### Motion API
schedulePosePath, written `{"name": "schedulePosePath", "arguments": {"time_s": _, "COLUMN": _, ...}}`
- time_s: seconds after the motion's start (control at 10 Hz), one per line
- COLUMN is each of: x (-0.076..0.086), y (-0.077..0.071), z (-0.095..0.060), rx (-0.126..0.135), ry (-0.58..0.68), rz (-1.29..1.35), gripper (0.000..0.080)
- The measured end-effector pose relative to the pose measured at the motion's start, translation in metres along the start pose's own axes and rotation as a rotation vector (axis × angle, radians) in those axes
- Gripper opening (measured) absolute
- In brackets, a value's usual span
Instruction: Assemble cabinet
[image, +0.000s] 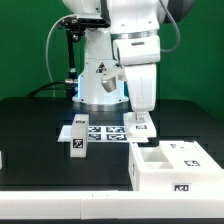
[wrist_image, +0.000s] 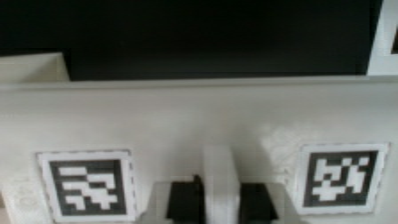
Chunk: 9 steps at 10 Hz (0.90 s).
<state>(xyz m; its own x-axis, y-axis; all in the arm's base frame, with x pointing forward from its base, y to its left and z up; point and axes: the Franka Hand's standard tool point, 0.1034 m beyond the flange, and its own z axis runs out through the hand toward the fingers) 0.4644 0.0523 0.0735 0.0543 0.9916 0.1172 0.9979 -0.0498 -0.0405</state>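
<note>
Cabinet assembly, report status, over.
End effector clamped on a tagged panel by the marker board. Cabinet box sits apart, compartments up. Small tagged piece stands clear, on exterior view's left.

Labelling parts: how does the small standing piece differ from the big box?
The small piece is a slim upright slab; the box is much larger, low, open-topped, with compartments. The small piece stands on the exterior view's left, the box on its right. Both are white with black-and-white tags.

The black table (image: 40, 165) carries the marker board (image: 104, 131), a tagged white panel (image: 77, 139) and the cabinet box (image: 170, 166).
</note>
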Motion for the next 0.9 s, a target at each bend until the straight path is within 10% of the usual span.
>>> {"name": "schedulePosePath", "arguments": {"time_s": 0.9, "x": -0.0025, "y": -0.0010, "z": 0.0108, "rx": 0.006, "ry": -0.014, "rz": -0.038, "gripper": 0.0067}}
